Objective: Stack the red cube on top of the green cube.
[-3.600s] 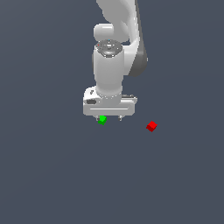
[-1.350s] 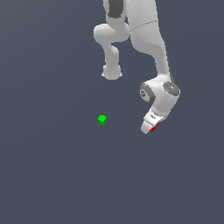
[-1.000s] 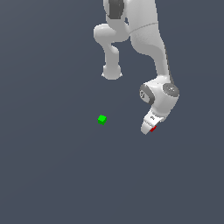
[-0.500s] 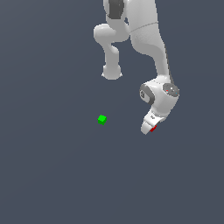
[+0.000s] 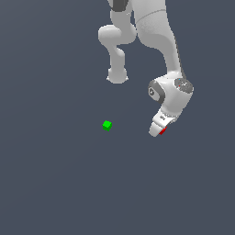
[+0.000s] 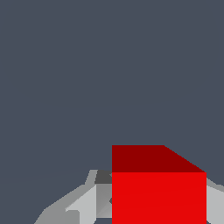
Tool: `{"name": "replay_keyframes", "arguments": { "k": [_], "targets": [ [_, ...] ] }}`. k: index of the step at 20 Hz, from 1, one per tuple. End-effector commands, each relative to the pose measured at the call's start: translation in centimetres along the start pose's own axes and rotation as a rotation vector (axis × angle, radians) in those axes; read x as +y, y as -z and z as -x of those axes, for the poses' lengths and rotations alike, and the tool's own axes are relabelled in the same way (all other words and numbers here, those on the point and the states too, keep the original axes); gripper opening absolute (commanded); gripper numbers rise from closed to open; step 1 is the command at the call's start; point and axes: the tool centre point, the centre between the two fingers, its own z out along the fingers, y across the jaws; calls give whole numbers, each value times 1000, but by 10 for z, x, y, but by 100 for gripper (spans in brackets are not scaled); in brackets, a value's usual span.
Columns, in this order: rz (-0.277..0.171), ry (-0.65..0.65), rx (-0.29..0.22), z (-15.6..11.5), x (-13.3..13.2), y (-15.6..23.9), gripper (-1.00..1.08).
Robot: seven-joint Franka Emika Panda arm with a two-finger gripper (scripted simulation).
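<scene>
One red cube [image 6: 158, 197] sits gripped in the hand [image 5: 158, 131]; one green cube [image 5: 107, 125] lies well apart.

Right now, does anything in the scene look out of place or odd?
Nothing stands out. The green cube sits alone and square on the floor, and the red cube is between the fingers, apart from it.

Counter [image 5: 55, 183]: flat, uniform dark slate-grey surface, fills exterior view edge to edge. No markings, seams or texture visible. Same plain grey surface [image 6: 87, 65] fills most of wrist view. Edges of counter not visible in either view.
</scene>
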Motion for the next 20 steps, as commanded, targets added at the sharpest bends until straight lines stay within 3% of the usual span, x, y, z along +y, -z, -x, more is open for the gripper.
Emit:
{"name": "replay_keyframes", "arguments": {
  "k": [1, 9, 20],
  "targets": [
    [1, 0, 2, 0, 0, 19, -100],
    [0, 0, 2, -1, 0, 57, -100],
    [0, 0, 3, 11, 9, 56, -100]
  ]
}}
